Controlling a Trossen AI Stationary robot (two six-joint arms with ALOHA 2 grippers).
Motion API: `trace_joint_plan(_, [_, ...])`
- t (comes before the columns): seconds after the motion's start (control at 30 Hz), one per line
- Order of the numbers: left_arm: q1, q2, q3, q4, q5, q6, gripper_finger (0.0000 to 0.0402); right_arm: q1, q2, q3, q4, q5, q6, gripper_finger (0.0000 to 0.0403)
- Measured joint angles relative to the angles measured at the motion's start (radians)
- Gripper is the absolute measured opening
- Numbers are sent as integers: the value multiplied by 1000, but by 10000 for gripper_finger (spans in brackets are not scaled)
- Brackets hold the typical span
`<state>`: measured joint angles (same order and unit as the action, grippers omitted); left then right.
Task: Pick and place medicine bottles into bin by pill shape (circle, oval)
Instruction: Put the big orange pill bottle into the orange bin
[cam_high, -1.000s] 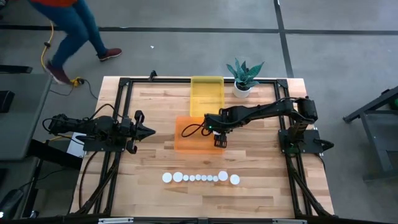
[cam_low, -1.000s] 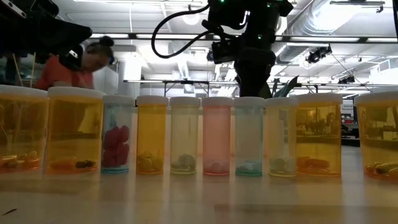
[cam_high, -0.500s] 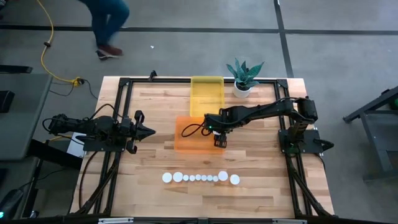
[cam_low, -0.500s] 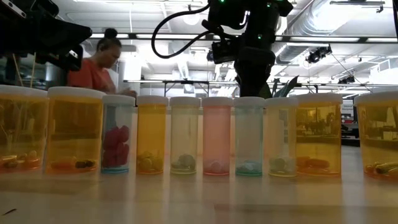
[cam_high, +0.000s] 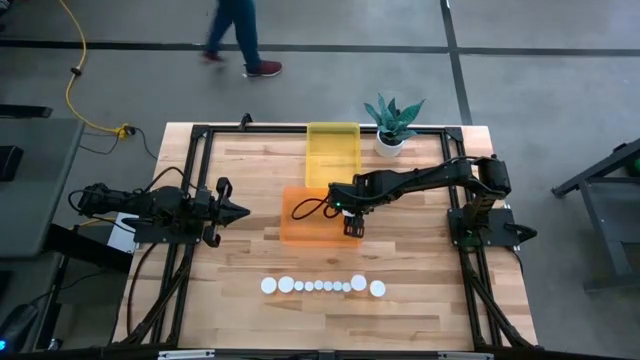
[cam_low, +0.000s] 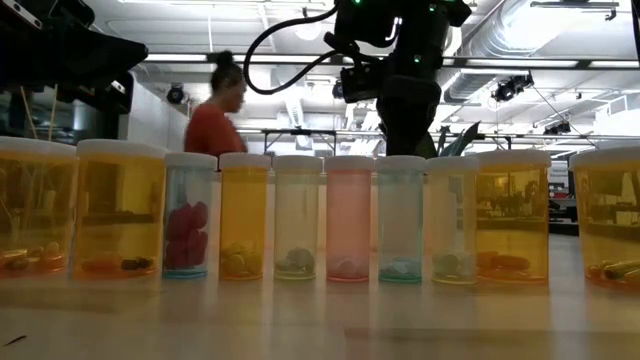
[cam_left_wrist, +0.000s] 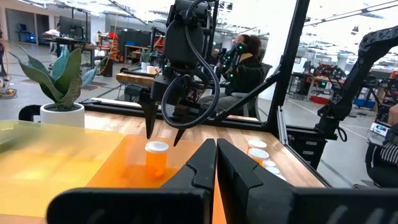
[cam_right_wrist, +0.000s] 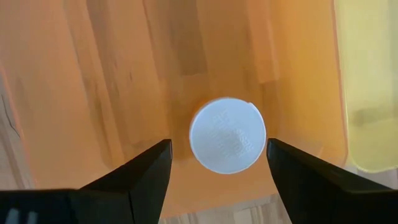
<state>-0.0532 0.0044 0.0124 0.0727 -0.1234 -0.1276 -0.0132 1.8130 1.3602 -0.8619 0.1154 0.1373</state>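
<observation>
while the right gripper (cam_right_wrist: 217, 163) hangs with fingers spread above a small orange white-capped medicine bottle (cam_right_wrist: 227, 134) standing inside the translucent orange plastic bin (cam_high: 300, 232), left gripper (cam_high: 240, 211) waits closed at table left. ten capped bottles (cam_high: 322, 286) line the near edge; translucent yellow bin (cam_high: 332, 150) sits far.

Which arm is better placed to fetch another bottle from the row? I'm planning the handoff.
The right, probably. The right gripper hangs open over the translucent orange plastic bin, nearer the row of white-capped medicine bottles. The left gripper waits shut at the table's left side.
</observation>
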Motion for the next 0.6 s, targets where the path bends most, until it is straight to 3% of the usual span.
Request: trace_joint_plan(0.6, [0,0,0,0,0,0,5,0,0,0,-3,4,-23,256])
